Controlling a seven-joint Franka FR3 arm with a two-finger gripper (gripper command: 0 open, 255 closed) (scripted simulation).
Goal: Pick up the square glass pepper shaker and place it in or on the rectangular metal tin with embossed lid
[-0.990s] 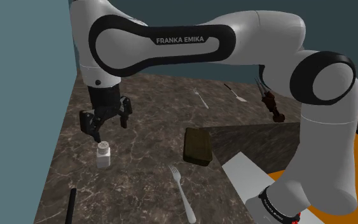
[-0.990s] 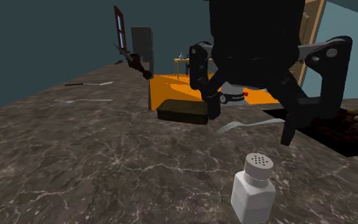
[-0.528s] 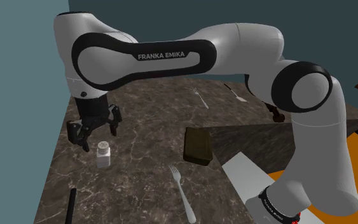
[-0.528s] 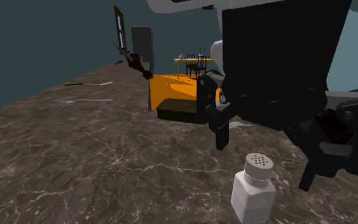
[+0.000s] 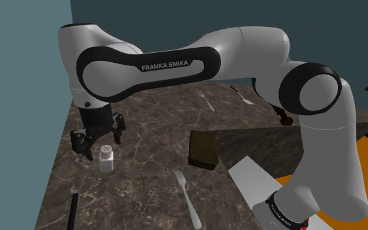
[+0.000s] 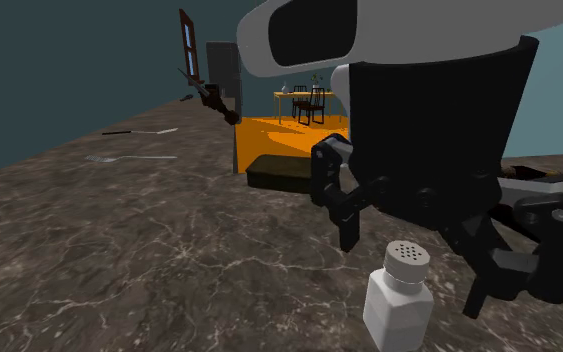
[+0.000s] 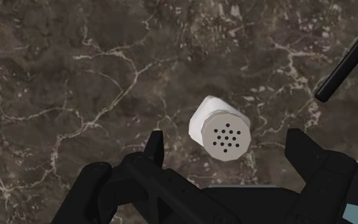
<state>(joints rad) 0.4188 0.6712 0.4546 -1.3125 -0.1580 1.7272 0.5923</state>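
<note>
While gripper (image 5: pixel 97 140) hangs over pepper shaker (image 5: pixel 106 159), fingers (image 6: pixel 348 222) stand wide apart, one each side of grey perforated cap, touching nothing. Shaker white, upright on dark marbled counter (image 5: pixel 151 112). Dark rectangular tin (image 5: pixel 202 149) lies well apart toward stand, fork (image 5: pixel 187 193) near it

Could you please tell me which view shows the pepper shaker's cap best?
The wrist view: it looks down onto the shaker, cap holes plain. The second exterior view shows the cap side-on; the shoulder view, small.
</note>
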